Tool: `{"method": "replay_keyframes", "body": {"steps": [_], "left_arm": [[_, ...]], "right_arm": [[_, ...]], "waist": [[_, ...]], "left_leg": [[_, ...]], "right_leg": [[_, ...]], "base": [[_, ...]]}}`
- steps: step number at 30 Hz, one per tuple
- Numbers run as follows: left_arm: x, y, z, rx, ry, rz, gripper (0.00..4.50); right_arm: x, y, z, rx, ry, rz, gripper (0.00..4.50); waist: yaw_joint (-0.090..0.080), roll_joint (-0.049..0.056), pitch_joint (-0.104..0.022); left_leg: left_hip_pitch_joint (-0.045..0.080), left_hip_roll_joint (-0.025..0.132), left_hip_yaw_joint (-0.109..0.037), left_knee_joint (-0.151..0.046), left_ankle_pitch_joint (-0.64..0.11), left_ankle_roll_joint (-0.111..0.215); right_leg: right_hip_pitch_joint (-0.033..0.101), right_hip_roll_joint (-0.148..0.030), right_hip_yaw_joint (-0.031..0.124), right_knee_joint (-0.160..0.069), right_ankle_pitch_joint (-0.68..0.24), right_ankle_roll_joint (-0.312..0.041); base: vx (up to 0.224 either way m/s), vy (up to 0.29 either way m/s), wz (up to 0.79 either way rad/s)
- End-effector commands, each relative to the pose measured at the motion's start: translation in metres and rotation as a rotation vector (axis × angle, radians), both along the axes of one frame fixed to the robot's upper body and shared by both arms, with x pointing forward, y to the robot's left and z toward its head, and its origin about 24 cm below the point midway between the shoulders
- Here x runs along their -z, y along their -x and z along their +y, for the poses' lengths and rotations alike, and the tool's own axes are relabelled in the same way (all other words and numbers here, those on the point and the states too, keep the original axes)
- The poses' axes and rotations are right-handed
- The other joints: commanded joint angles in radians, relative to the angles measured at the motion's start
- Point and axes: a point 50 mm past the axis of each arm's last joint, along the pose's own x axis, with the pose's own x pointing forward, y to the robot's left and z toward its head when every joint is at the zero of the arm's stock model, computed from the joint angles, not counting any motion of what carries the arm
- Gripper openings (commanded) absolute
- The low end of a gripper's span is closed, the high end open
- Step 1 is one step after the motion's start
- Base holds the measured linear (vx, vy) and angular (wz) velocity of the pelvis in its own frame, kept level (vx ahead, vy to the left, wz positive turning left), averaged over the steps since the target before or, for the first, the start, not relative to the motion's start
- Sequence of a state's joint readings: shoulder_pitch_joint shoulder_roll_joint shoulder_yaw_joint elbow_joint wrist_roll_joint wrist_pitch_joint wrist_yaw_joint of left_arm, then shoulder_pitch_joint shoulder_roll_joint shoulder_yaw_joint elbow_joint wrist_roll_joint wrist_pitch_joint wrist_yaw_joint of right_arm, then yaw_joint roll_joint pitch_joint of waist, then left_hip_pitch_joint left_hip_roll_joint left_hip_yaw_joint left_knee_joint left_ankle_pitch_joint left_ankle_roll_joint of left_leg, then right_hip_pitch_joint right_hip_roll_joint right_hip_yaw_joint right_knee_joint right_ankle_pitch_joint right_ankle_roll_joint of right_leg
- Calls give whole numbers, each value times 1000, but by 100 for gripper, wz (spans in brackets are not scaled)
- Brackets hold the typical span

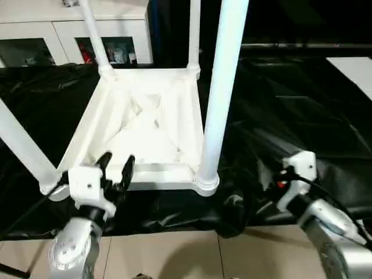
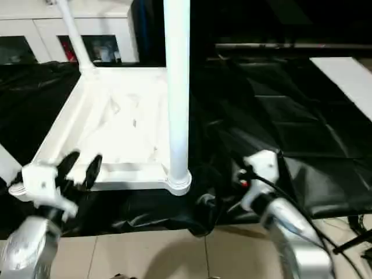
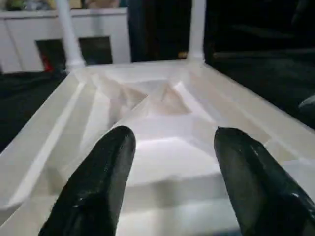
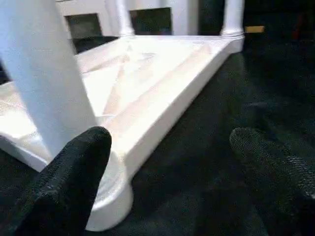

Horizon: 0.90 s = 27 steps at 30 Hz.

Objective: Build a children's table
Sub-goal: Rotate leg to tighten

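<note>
The children's table lies upside down on black cloth, its white ribbed underside (image 1: 163, 172) facing up. Legs stand in the corner sockets: near right (image 1: 224, 87), near left (image 1: 23, 145), far left (image 1: 93, 35) and far right (image 1: 195, 32). My left gripper (image 1: 118, 167) hovers at the tabletop's near rim, between the two near legs. It is open, and its black fingers (image 3: 98, 187) hold nothing. My right gripper (image 4: 172, 182) is open too, low over the cloth just right of the near right leg's flared base (image 4: 110, 196), touching nothing.
A white cabinet with glass doors (image 1: 70, 35) stands behind the table. Crumpled black cloth (image 1: 279, 104) covers the ground to the right, with a white panel (image 1: 354, 70) at the far right. Tan floor tiles (image 1: 174, 256) run along the near edge.
</note>
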<state>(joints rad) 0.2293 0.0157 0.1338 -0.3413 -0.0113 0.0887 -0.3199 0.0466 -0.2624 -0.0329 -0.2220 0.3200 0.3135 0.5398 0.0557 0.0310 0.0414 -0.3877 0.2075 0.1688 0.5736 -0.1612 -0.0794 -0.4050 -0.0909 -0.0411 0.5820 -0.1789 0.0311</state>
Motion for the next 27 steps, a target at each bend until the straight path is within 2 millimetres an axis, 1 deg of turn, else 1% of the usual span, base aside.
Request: {"method": "replay_keyframes", "body": {"steps": [1,2,3,4,5,6,7,8,9,10,11,12,13,14,15,16,17,18,19,20,21,22,23,24,25,26,27], "left_arm": [[-8,0,1,-9,-38,-24,329],[-9,-1,3,-10,-44,-26,338],[-10,-1,5,-17,-43,-37,349],[-10,-1,5,-17,-43,-37,357],[-12,-2,7,-23,-41,-47,362],[-13,-2,7,-23,-42,-47,365],[-12,-1,7,-24,-36,-41,371],[-11,0,7,-25,-41,-41,382],[-11,0,7,-26,-45,-41,400],[-11,0,8,-28,-47,-42,400],[-11,0,8,-29,-47,-42,403],[-12,0,8,-33,-47,-47,414],[-12,1,7,-35,-43,-48,414],[-12,1,7,-37,-40,-49,426],[-12,1,8,-39,-39,-49,437],[-12,2,7,-39,-38,-49,443],[-13,4,6,-33,-43,-56,447],[-13,5,5,-32,-45,-61,447],[-13,5,5,-31,-48,-65,447],[-15,7,3,-32,-70,-74,447],[-15,8,3,-35,-91,-77,447],[-15,9,2,-36,-93,-76,447],[-14,9,1,-37,-91,-75,447],[-14,9,1,-43,-82,-74,447],[-13,9,1,-46,-80,-72,447],[-12,10,1,-51,-78,-69,447],[-12,10,2,-60,-78,-68,447]], "right_arm": [[6,2,-2,16,14,22,450],[7,1,-1,17,22,25,450],[8,2,1,8,23,27,450],[8,2,1,8,23,27,450],[8,2,3,-7,20,24,450],[8,2,4,-11,19,21,450],[8,2,4,-10,10,22,450],[8,2,3,-10,10,22,450],[8,2,3,-10,11,22,450],[9,1,2,-10,11,22,450],[9,1,2,-10,11,22,450],[10,0,-1,-6,25,19,450],[10,0,-3,0,26,19,450],[10,0,-5,4,26,19,450],[10,0,-6,7,26,19,450],[11,1,-8,12,33,18,450],[11,1,-12,27,42,16,450],[12,2,-15,41,46,16,450],[12,2,-18,49,49,17,450],[14,5,-25,74,57,24,450],[15,7,-30,88,62,31,450],[18,10,-37,101,82,37,450],[19,11,-40,109,96,41,450],[21,13,-46,118,104,48,450],[21,14,-48,120,108,48,450],[20,16,-53,122,114,50,450],[18,17,-57,109,112,53,450]], "waist": [[2,-6,-40],[7,0,-40],[8,1,-41],[9,-2,-41],[12,-7,-44],[18,-10,-45],[24,-13,-47],[36,-17,-49],[52,-20,-51],[55,-24,-49],[61,-9,-50],[52,-10,-47],[44,-8,-51],[28,1,-59],[10,-1,-47],[-6,16,-51],[-25,22,-44],[-36,21,-38],[-40,5,-35],[-34,-17,-28],[-12,-39,-37],[-1,-32,-34],[-6,-15,-26],[-36,7,-24],[-34,22,-21],[-31,31,-20],[-2,32,-16]], "left_leg": [[12,9,-7,-80,-455,3],[17,11,-7,-80,-463,0],[15,9,-6,-81,-467,1],[12,7,-3,-79,-464,11],[4,-1,5,-72,-429,51],[-7,-5,8,-61,-363,106],[-11,-7,10,-51,-329,132],[-25,-7,-1,-17,-259,185],[-44,-1,-24,31,-194,227],[-50,5,-35,47,-181,234],[-50,12,-54,41,-161,247],[-38,1,-43,-6,-173,290],[-26,-10,-29,-24,-173,321],[26,-21,-10,-35,-162,395],[28,-24,-5,-45,-202,424],[36,-28,-1,-62,-260,435],[37,-31,4,-88,-282,426],[29,-20,4,-110,-314,413],[27,-15,10,-110,-344,401],[7,-13,34,-109,-501,297],[40,-18,19,-29,-612,177],[26,18,-40,-15,-590,130],[32,27,-60,-43,-636,87],[27,34,-85,-121,-847,-99],[24,51,-99,-166,-971,-196],[9,76,-108,-201,-1019,-267],[-16,140,-107,-249,-1004,-252]], "right_leg": [[15,-18,17,-104,-509,-24],[12,-18,19,-104,-491,-30],[15,-19,18,-102,-481,-38],[16,-25,21,-104,-483,-41],[22,-44,30,-107,-502,-49],[31,-71,44,-116,-535,-53],[34,-86,54,-122,-551,-53],[45,-137,87,-135,-594,-54],[60,-203,126,-146,-642,-62],[59,-220,137,-151,-666,-71],[58,-216,129,-148,-656,-103],[42,-138,83,-127,-583,-117],[36,-95,57,-108,-533,-116],[6,-37,28,-82,-425,-110],[-7,-13,11,-74,-401,-108],[-5,10,-20,-46,-357,-95],[-7,33,-52,2,-293,-69],[1,33,-71,45,-228,-36],[2,19,-73,42,-209,-23],[16,-43,-50,-23,-282,-2],[-9,-140,27,-111,-490,-27],[23,-192,58,-139,-604,-52],[21,-154,32,-131,-627,-54],[36,-28,-17,-67,-446,-28],[46,3,-31,-24,-293,-41],[55,14,-45,25,-146,-59],[62,40,-75,123,-34,-47]], "base": [[0,0,0],[0,0,0],[0,0,0],[0,0,0],[0,0,0],[0,0,0],[0,0,0],[0,0,0],[3,89,-4],[3,89,-4],[10,149,-6],[19,183,-5],[19,183,-5],[5,173,2],[-22,179,6],[-22,179,6],[-40,189,5],[-49,146,1],[-49,146,1],[-75,96,6],[-70,64,15],[-70,64,15],[-70,85,-3],[-105,118,-21],[-105,118,-21],[-115,79,-5],[-115,-23,15]]}}
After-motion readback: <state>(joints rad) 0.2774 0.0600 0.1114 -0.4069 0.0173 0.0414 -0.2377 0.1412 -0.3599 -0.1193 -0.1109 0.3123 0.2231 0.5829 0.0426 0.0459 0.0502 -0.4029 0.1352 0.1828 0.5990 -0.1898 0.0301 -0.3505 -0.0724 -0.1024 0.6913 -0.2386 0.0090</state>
